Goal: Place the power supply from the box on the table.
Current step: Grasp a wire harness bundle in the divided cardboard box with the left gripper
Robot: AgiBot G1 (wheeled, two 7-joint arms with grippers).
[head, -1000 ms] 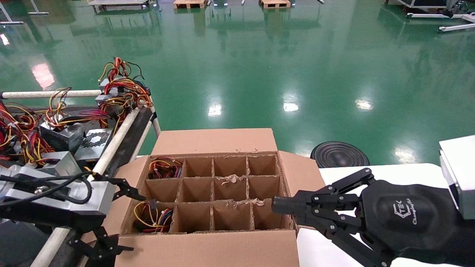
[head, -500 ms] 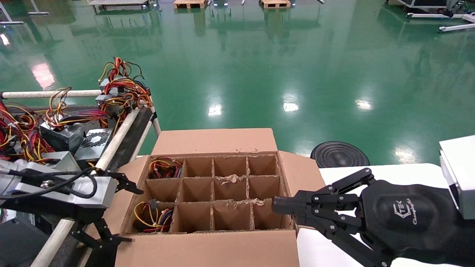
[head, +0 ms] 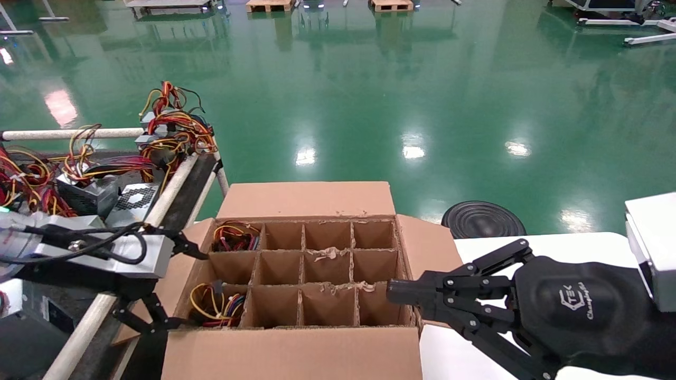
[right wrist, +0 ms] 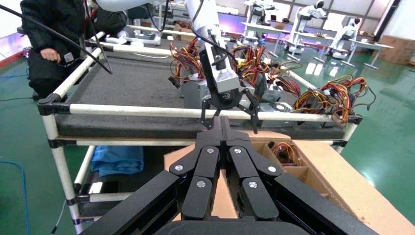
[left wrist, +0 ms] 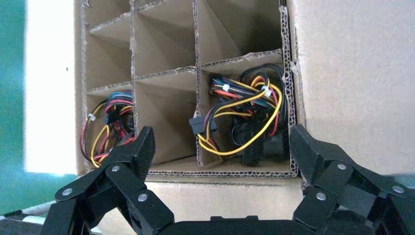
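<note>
The power supply point(head: 216, 309) shows as loose yellow loops with red, blue and black wires in the near-left cell of the box point(head: 296, 353). In the left wrist view the power supply point(left wrist: 244, 117) lies just beyond the box wall point(left wrist: 220, 169). My left gripper point(head: 191, 289) hangs open at the box's left side, its jaws spread wide and empty, level with that cell; in its own view the left gripper point(left wrist: 222, 147) straddles the cell. My right gripper point(head: 396, 293) is shut and parked at the box's right edge, also seen as the right gripper point(right wrist: 220, 122). The dark table point(head: 198, 174) stands to the left.
A tighter red-and-yellow wire tangle point(head: 235, 237) fills the far-left cell. Grey metal units with wires point(head: 100, 195) crowd the table inside cream rails point(head: 163, 203). The box sits on a white-topped table point(head: 554, 243). A black disc point(head: 483, 219) lies on the green floor.
My left gripper has moved right, from over the table rail to the box's left side. The right arm has not moved.
</note>
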